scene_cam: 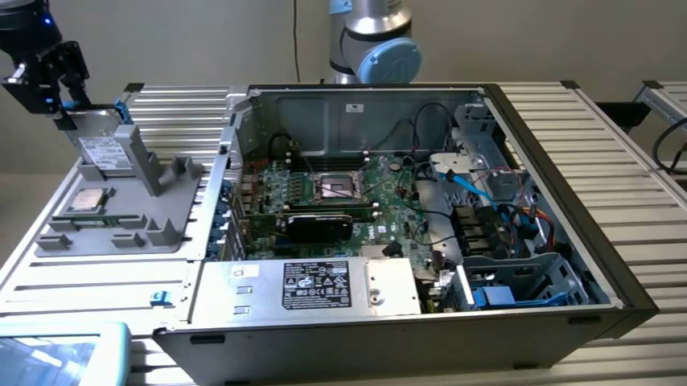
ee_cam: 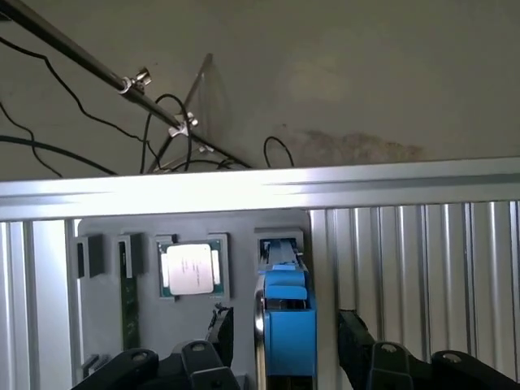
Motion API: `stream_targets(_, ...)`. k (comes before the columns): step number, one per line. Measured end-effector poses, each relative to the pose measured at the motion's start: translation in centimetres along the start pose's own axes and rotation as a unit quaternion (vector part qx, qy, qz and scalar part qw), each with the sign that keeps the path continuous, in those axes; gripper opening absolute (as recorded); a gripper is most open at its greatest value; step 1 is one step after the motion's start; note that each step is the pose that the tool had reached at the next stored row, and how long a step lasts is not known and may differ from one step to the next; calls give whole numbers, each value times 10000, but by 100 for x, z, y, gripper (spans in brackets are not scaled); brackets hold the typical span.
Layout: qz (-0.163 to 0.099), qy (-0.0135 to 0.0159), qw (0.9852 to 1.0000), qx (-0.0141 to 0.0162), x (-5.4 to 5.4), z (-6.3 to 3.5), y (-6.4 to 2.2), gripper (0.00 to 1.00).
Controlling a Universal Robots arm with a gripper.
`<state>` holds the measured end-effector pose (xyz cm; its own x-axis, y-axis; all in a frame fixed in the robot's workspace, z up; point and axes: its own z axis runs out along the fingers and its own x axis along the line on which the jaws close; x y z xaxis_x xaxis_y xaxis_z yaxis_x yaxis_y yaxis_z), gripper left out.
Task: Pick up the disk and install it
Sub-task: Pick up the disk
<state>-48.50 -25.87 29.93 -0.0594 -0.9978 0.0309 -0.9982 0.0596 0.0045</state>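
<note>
Gripper: the black gripper (scene_cam: pixel 51 80) sits at 10 o'clock in the exterior view, just above the far end of the disk. In the wrist view (ee_cam: pixel 286 337) its fingers (ee_cam: pixel 219 329) are spread, one on each side of the blue carrier. There is a gap on both sides and they pinch nothing. The finger bases are cut off by the frame edge.

Disk: the disk (scene_cam: pixel 104 151) stands on edge in a slot of the grey holder tray (scene_cam: pixel 64 241), at 9 o'clock from the computer case. Its white label faces the exterior camera. Its lower edge is hidden in the slot.

Blue carrier: the blue carrier (ee_cam: pixel 288 329) is seen end-on from the wrist, so the drive body behind it is hard to make out.

Processor chip: the processor chip (scene_cam: pixel 86 201) (ee_cam: pixel 191 268) lies flat in its tray recess, at 6 o'clock from the disk in the exterior view.

Memory stick: the memory stick (scene_cam: pixel 102 219) (ee_cam: pixel 128 296) is a thin green strip just beside the chip. Its details are unreadable.

Computer case: the computer case (scene_cam: pixel 558 201) lies open on the ribbed tabletop (scene_cam: pixel 601 137). Inside are the motherboard (scene_cam: pixel 341 186) at centre and the power supply (scene_cam: pixel 322 285) at 6 o'clock.

Drive cage: the drive cage (scene_cam: pixel 520 277) is at 4 o'clock inside the case. Its contents are partly hidden by its bars.

Robot arm: the robot arm (scene_cam: pixel 371 44) is at 12 o'clock, and its upper part is cut off.
</note>
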Motion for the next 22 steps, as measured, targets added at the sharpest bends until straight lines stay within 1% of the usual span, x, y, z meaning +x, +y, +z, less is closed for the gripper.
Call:
stream_targets(2,-11,0,10000,17,0,24,20,63)
stream_targets(5,-21,-1,10000,41,-1,66,22,63)
stream_targets(6,-22,-1,10000,44,-2,80,22,63)
stream_targets(12,-23,-2,10000,50,-1,106,22,63)
stream_targets(18,-24,-1,10000,48,-1,141,21,63)
stream_targets(22,-22,-3,10000,48,-1,148,18,63)
